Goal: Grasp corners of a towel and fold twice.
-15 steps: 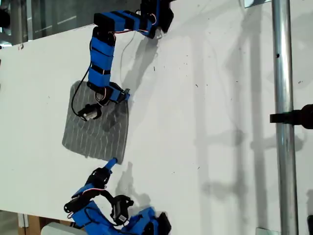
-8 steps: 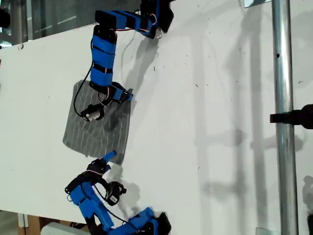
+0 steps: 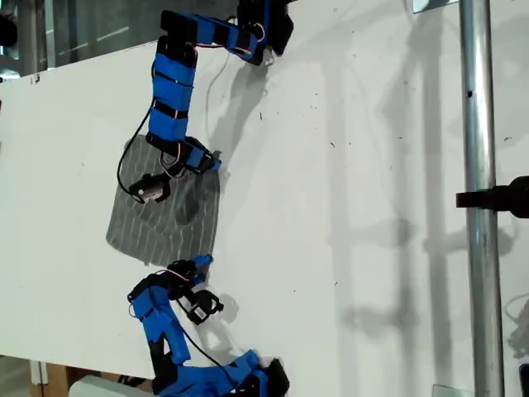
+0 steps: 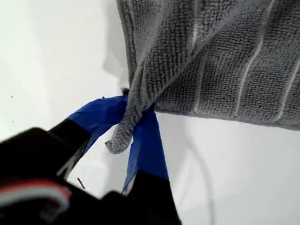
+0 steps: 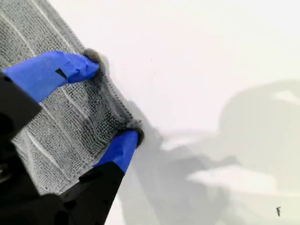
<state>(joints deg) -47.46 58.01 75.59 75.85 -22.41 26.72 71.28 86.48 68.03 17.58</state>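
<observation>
Grey striped soft towel (image 3: 165, 211) flat on white bench (image 3: 347, 165), exterior view's left. First gripper (image 4: 133, 124) jaws pinched shut on one corner (image 4: 119, 138); second gripper (image 5: 110, 101) jaws part-open, straddling a bunched edge corner (image 5: 133, 126).

The towel (image 3: 165, 211) lies on the table (image 3: 347, 207), toward the exterior view's left. My first hand (image 4: 133, 124) is at the towel's lower right corner (image 4: 123, 136) in the exterior view, with that corner between its fingers. My second hand (image 5: 110, 101) is at the towel's upper right edge in the exterior view, with its fingers on the cloth. A metal pole (image 3: 483, 248) stands at the exterior view's right, well apart from the towel.
</observation>
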